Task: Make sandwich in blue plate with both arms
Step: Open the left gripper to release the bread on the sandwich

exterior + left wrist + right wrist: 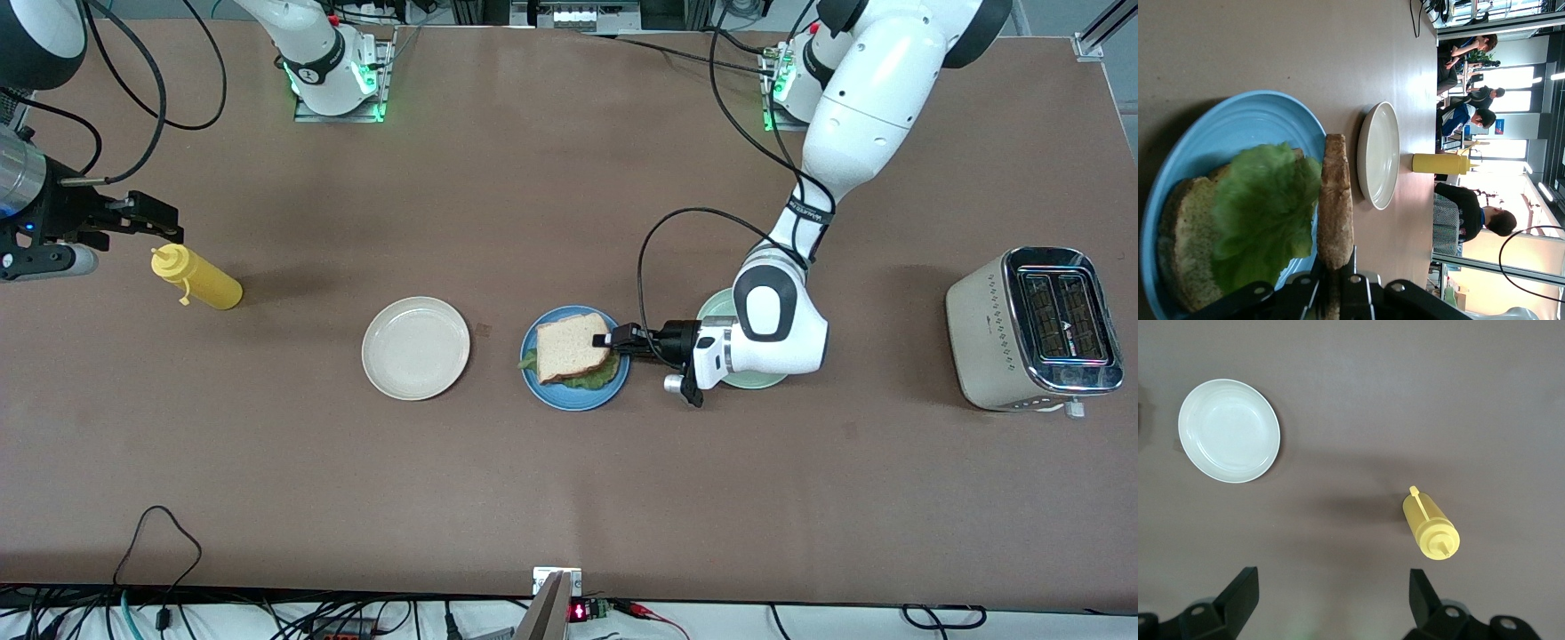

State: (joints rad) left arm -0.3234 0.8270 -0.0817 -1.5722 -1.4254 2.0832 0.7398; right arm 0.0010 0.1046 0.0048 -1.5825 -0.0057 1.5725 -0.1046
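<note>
Where front view looks down: brown table [533,178], left gripper [613,340] clenched on top bread slice [573,346] over blue plate [574,396]. Left wrist: lettuce [1265,207] on lower slice [1181,247]; people, bright windows. Right wrist: right gripper [1331,600] released, waiting above yellow bottle [1431,527]. No readable writing.
</note>
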